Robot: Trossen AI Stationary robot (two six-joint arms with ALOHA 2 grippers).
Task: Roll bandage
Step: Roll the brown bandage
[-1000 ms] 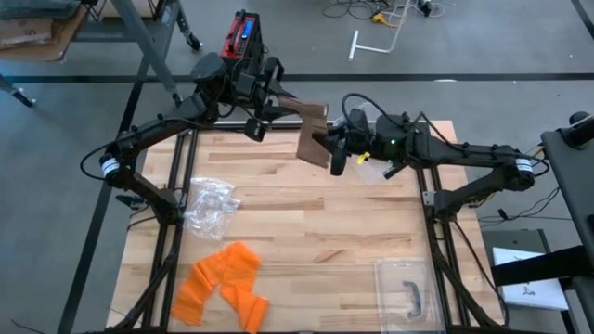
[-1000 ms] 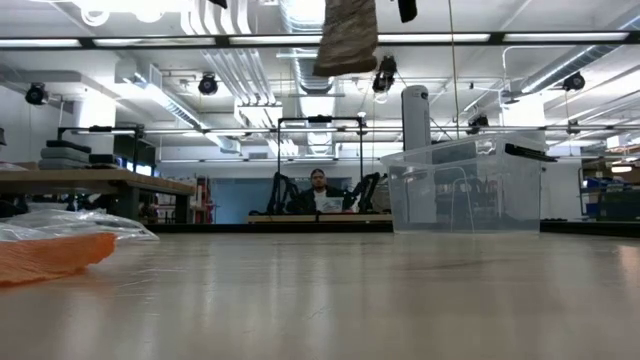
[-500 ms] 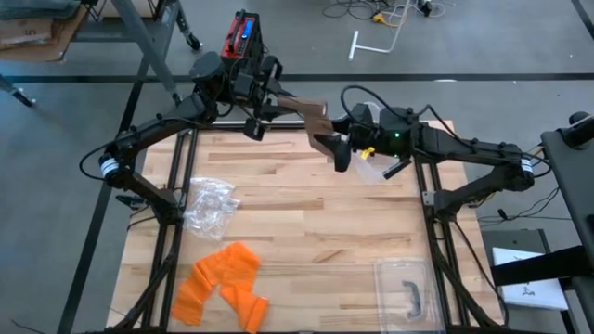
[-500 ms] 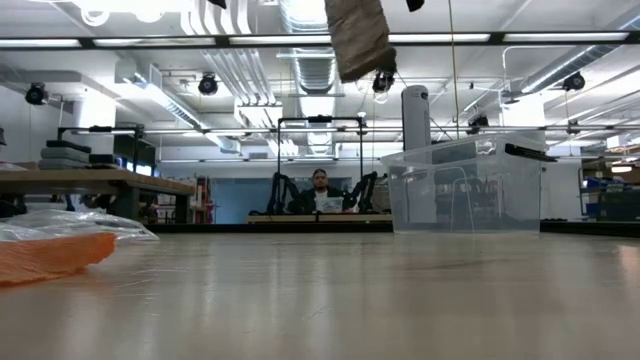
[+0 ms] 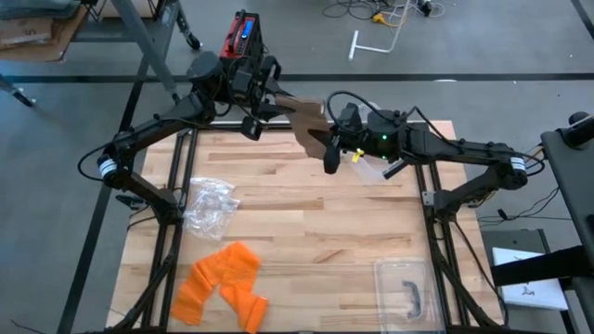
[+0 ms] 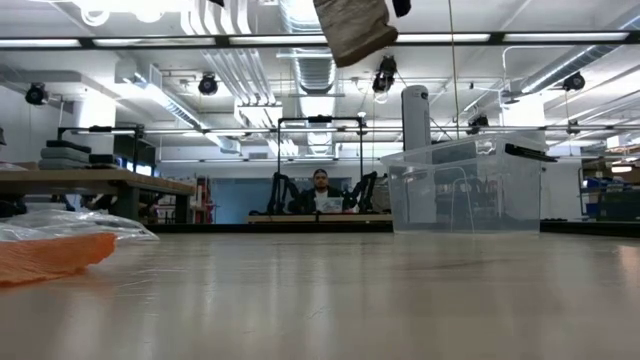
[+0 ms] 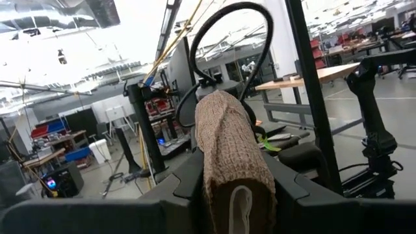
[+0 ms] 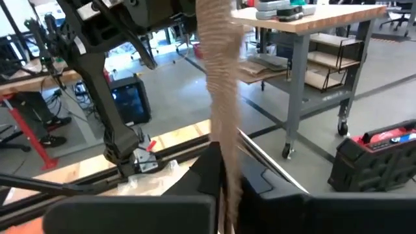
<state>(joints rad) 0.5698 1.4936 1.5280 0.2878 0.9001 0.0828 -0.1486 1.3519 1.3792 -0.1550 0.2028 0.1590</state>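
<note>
Bandage hangs above the table, its roll held in the left end effector; right end effector has just re-clamped the strip, ready for another wrap.

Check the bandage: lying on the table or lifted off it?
Lifted. The bandage hangs in the air between the left end effector and the right end effector; the low view shows it well above the table.

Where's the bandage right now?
In the high view the bandage hangs in the air over the table's far edge, held between the left hand and the right hand, well above the wood.
</note>
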